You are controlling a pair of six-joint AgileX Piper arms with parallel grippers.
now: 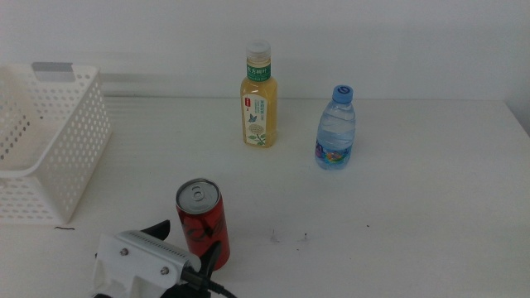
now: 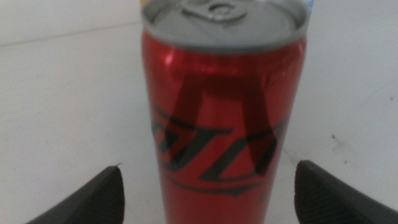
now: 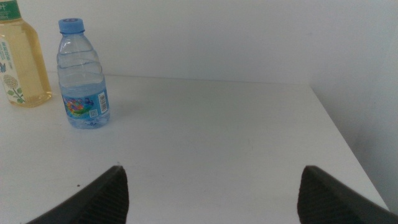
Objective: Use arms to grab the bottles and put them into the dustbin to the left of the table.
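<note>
My left gripper (image 2: 205, 186) stood open, jaws either side of the red can (image 1: 203, 224) near the table's (image 1: 414, 223) front edge. My right gripper (image 3: 211, 186) waited open; dustbin (image 1: 45, 141) at the left edge.

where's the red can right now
The can stands upright at the table's near edge in the middle view, between the open left gripper, right of the dustbin, nearer than both bottles.

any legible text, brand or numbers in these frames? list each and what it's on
None legible.
Yellow-drink bottle: green-white label print too small to read.
Water bottle: label and barcode too blurred.
Red can: dark stylised lettering, cropped and blurred, unreadable.
Dustbin: no text.
</note>
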